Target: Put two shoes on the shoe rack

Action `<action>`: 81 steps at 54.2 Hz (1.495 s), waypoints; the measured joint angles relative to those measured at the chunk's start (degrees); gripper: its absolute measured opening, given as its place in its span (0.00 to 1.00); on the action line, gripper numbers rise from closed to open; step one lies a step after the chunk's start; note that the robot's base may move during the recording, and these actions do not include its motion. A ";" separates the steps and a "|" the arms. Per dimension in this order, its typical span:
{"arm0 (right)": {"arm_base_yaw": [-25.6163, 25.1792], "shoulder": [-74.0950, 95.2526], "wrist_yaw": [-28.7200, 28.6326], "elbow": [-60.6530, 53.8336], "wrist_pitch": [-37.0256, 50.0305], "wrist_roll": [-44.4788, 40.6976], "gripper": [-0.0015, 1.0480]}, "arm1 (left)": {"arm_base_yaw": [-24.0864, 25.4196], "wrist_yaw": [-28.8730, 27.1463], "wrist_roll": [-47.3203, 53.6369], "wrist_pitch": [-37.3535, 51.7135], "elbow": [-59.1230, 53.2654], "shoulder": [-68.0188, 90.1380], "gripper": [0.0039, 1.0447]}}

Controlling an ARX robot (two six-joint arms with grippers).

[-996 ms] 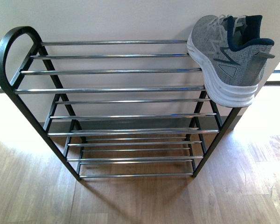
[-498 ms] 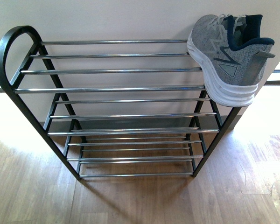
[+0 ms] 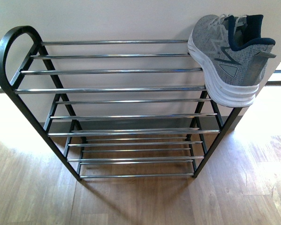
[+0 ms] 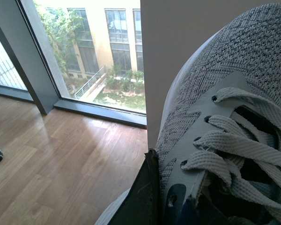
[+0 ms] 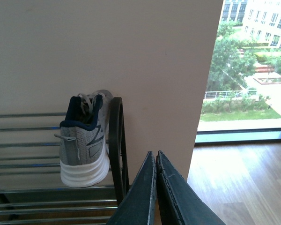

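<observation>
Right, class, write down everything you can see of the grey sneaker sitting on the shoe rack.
The grey sneaker has a knit upper, pale laces, a dark navy collar and lining, and a thick white ridged sole. It sits on the top tier of the shoe rack at the right end, sole on the chrome bars, toe towards the wall, heel to the front, close beside the black side frame. Nothing grips it.

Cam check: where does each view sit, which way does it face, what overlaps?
Front: on the body, looking down at the rack, sneaker on its top right end; no arm shows.
Left wrist: on the left arm, tight on a grey laced shoe, window beyond; left claw finger shows.
Right wrist: on the right arm, facing the rack's end; shut right claw shows.
Shared: front and right wrist both see the sneaker.
</observation>
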 joint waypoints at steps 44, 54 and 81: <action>0.00 -10.86 -0.24 0.02 -11.15 -0.11 0.54 | 0.02 -0.74 0.00 0.00 0.00 0.00 0.01; 0.00 -10.84 -0.17 0.02 -11.19 -0.11 0.91 | 0.20 0.72 -1.33 -1.44 0.20 0.48 0.01; 0.02 -10.93 0.11 0.02 -11.21 -0.11 0.91 | -6.21 13.77 -39.67 -0.13 21.38 50.07 0.01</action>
